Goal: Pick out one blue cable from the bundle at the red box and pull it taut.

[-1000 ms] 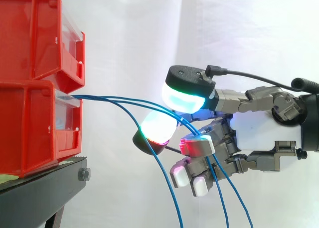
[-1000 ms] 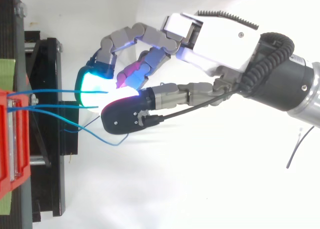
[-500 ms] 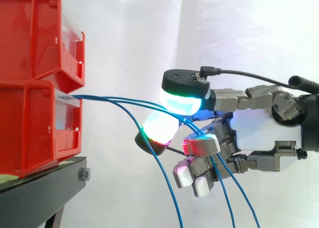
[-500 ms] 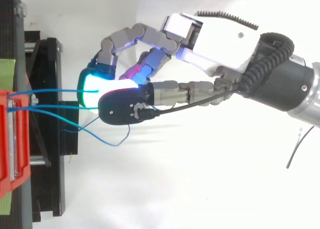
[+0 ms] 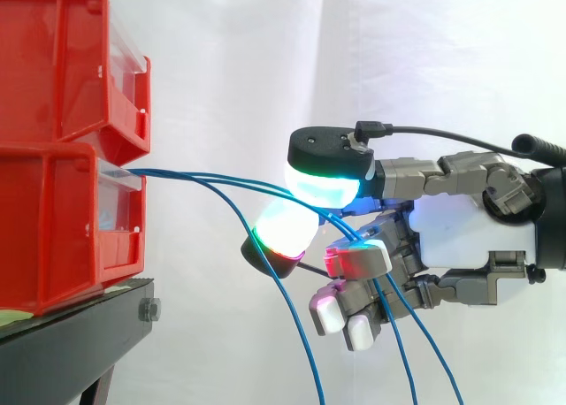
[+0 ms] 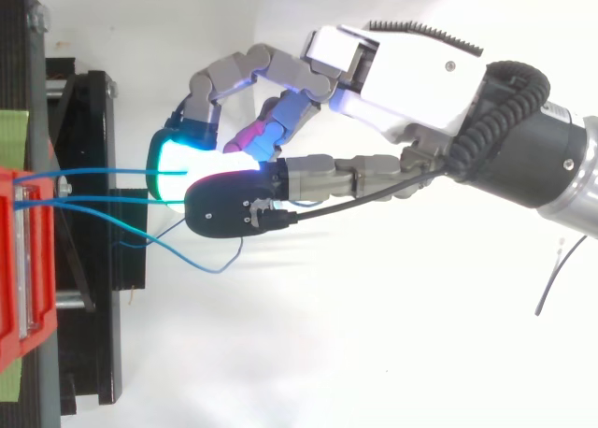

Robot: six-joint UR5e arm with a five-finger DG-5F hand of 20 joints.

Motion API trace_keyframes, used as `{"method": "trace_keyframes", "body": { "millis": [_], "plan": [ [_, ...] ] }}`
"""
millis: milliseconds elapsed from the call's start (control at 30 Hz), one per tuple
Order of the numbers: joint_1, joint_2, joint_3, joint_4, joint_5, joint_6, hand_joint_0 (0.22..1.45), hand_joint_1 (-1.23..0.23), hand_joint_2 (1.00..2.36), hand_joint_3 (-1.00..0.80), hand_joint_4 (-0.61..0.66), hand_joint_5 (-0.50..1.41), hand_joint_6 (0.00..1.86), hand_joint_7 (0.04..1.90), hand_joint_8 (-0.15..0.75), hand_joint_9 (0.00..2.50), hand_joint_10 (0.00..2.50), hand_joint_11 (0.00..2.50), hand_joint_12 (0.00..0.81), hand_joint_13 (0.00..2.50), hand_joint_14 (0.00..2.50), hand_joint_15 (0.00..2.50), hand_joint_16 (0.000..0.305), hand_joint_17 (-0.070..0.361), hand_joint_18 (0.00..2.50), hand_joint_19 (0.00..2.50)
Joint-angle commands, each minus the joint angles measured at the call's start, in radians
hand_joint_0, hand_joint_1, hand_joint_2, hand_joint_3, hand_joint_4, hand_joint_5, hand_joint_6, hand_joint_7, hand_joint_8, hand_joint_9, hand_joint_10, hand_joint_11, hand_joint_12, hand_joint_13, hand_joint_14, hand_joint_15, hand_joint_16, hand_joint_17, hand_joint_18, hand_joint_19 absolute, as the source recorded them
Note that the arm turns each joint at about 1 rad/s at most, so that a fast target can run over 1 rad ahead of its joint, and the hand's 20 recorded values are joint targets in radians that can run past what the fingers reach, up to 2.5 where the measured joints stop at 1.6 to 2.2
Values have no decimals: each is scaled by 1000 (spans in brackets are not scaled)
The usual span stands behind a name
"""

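Upper pad (image 5: 323, 182) has closed down toward lower pad (image 5: 285, 228): hand (image 5: 464, 233) now pinches two blue cables (image 5: 221, 179) between them. Judging both slack, none singled out yet.

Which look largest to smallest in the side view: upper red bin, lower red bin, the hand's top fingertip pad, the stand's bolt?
1. upper red bin and lower red bin: about alike, both cropped.
2. top fingertip pad of the hand.
3. bolt.

I see white curtain (image 5: 256, 60) behind work, soft vertical folds, bright even light. Black stand (image 5: 80, 339) at lower left, bolt (image 5: 149, 310) on its front edge. From above, plain white ground (image 6: 327, 363).
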Motion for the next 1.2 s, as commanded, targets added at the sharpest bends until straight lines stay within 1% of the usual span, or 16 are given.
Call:
{"method": "trace_keyframes", "body": {
  "millis": [0, 167, 200, 300, 367, 400, 700, 800, 933, 1000, 1033, 1100, 1133, 1167],
  "plan": [
    [0, -1, 0, 0, -1, 0, 629, -713, 1022, -67, -63, -175, 913, 925, 224, 1243, 25, 1402, 327, 946, 30, 771, 51, 115, 733, 892],
    [0, 1, 0, 0, -1, 2, 653, -750, 1022, -89, -135, -184, 918, 937, 208, 1221, 26, 1403, 318, 919, 30, 773, 50, 111, 708, 893],
    [0, 1, 0, 0, -1, 0, 668, -777, 1023, -97, -160, -186, 920, 953, 198, 1218, 26, 1401, 318, 916, 30, 770, 49, 111, 705, 896],
    [0, -1, 0, 0, -1, 0, 693, -794, 1024, -113, -213, -189, 923, 1053, 207, 1219, 26, 1406, 317, 910, 29, 771, 49, 110, 702, 890],
    [0, 1, 0, 0, -1, 0, 714, -790, 1025, -126, -234, -192, 930, 1171, 206, 1232, 26, 1398, 314, 909, 29, 759, 48, 109, 697, 895],
    [0, -1, 0, 0, 0, 0, 719, -786, 1024, -131, -245, -192, 934, 1188, 201, 1237, 25, 1402, 313, 909, 29, 755, 48, 107, 697, 908],
    [0, 1, 0, -6, 5, 2, 712, -754, 1025, -122, -243, -191, 946, 1166, 210, 1241, 26, 1389, 320, 885, 28, 731, 47, 105, 702, 894],
    [5, 2, 0, -17, 8, 6, 709, -751, 1024, -117, -234, -190, 946, 1164, 207, 1237, 26, 1386, 324, 865, 27, 712, 47, 105, 701, 896],
    [5, 16, 0, -63, 8, 9, 704, -747, 1025, -106, -219, -188, 946, 1167, 215, 1201, 28, 1318, 324, 840, 27, 688, 47, 105, 700, 892],
    [6, 24, 0, -71, 8, 6, 703, -746, 1024, -104, -218, -187, 945, 1169, 215, 1169, 29, 1264, 322, 822, 26, 665, 47, 106, 696, 874],
    [8, 29, 0, -83, 10, 6, 701, -747, 1024, -99, -217, -186, 945, 1162, 218, 1139, 30, 1190, 323, 794, 24, 630, 47, 106, 697, 872],
    [9, 41, 0, -111, 11, 5, 698, -752, 1023, -97, -224, -183, 944, 1160, 208, 1006, 30, 919, 319, 711, 20, 515, 47, 105, 673, 824],
    [9, 41, 0, -120, 13, 5, 698, -757, 1022, -99, -227, -182, 944, 1156, 199, 916, 28, 776, 309, 667, 19, 467, 46, 104, 668, 804],
    [17, 61, 1, -164, 39, 5, 697, -760, 1022, -99, -232, -180, 942, 1159, 192, 834, 25, 638, 310, 626, 16, 391, 46, 104, 644, 750]
  ]
}}
